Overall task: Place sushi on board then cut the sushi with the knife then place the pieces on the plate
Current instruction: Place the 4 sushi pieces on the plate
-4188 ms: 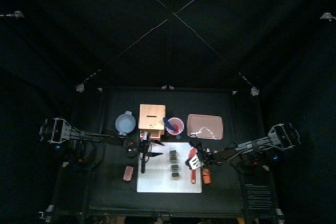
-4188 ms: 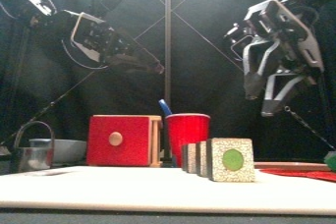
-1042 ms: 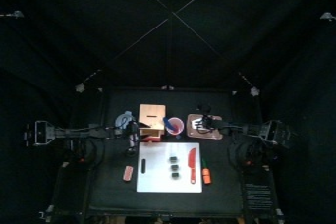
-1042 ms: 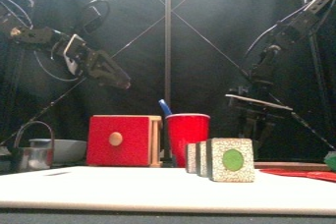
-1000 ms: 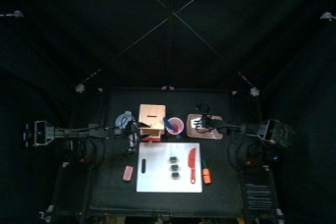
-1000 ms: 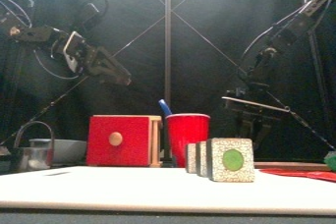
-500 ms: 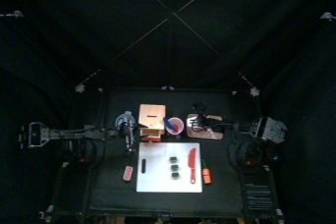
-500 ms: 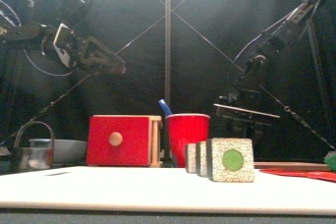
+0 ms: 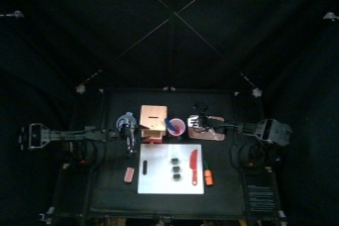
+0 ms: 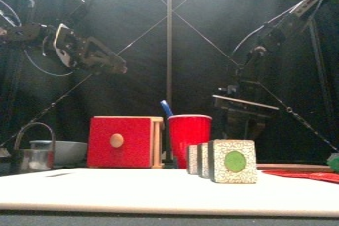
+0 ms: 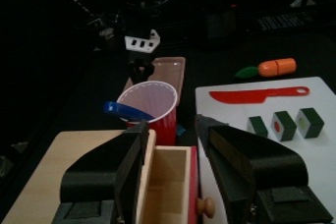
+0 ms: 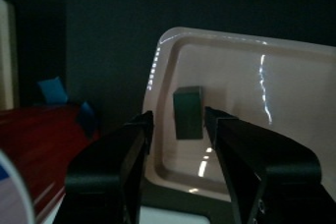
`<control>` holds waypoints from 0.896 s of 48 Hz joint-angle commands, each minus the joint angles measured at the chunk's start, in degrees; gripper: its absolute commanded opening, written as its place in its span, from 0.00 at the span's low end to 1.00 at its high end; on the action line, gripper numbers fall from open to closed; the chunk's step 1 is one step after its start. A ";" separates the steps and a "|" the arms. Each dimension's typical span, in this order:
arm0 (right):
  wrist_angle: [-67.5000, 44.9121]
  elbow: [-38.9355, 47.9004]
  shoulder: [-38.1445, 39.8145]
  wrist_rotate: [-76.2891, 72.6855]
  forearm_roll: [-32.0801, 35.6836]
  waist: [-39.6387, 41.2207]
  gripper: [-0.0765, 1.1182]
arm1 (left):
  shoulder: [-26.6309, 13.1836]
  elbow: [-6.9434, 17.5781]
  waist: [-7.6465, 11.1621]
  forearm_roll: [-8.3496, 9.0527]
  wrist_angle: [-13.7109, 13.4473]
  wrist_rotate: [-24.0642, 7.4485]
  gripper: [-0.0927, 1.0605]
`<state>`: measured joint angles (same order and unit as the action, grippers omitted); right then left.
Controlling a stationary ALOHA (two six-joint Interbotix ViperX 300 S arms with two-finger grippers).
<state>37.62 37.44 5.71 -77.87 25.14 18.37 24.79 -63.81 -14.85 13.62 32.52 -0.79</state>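
Three dark green sushi pieces (image 9: 173, 169) lie in a row on the white board (image 9: 157, 182), beside the red knife (image 9: 193, 161). Seen from the front they stand one behind another. In the right wrist view a further green piece (image 12: 188, 110) rests on the pink tray (image 12: 262, 81). My right gripper (image 12: 180, 116) stands open around that piece, with a gap on each side. It hovers over the tray (image 9: 212, 128) in the top view. My left gripper (image 11: 171, 128) is open and holds nothing, above the wooden box (image 11: 157, 184).
A red cup (image 9: 175, 127) holding a blue knife (image 10: 167, 107) stands between the wooden box (image 9: 154, 118) and the tray. The blue-grey bowl (image 9: 125, 123) sits left of the box. An orange toy food (image 9: 208, 177) lies right of the board, and another small toy (image 9: 129, 174) lies left of it.
Both grippers have left the board. The right one has moved back over the pink tray. The left one has pulled back and up, to above the box.
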 commanded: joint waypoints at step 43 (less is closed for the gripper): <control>0.79 -18.72 -15.29 66.71 -23.47 -21.01 0.74 | 0.26 1.32 1.14 -8.96 4.31 0.09 0.78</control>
<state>38.85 20.13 -10.11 -11.43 1.67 -3.16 24.79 -63.02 -13.80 5.27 36.39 -0.62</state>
